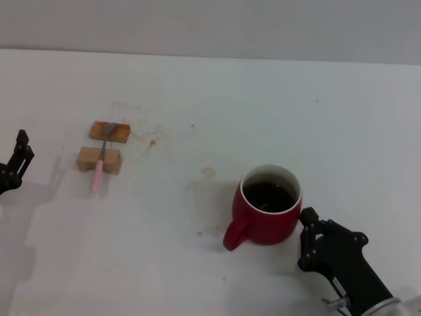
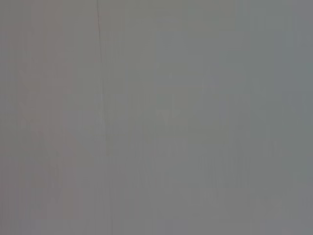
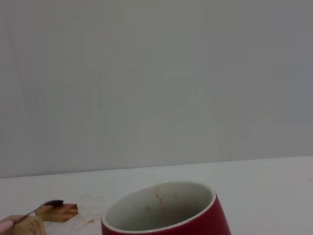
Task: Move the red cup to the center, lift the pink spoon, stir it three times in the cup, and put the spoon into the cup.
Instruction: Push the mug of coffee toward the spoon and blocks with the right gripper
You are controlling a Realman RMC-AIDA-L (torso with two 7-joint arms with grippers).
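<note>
The red cup [image 1: 264, 212] stands upright on the white table, a little right of the middle, dark liquid inside and its handle toward the front left. My right gripper [image 1: 304, 240] sits just to its right at cup-wall height, shut, with nothing between its fingers. The pink spoon [image 1: 100, 163] lies across two wooden blocks at the left, silver bowl on the far block, pink handle pointing toward me. The right wrist view shows the cup's rim [image 3: 161, 209] close up and the spoon [image 3: 46, 204] beyond it. My left gripper [image 1: 16, 161] stays at the table's left edge.
Two tan wooden blocks [image 1: 110, 131] [image 1: 99, 160] hold the spoon off the table. Faint brown stains [image 1: 208, 173] mark the tabletop between the blocks and the cup. The left wrist view shows only a plain grey surface.
</note>
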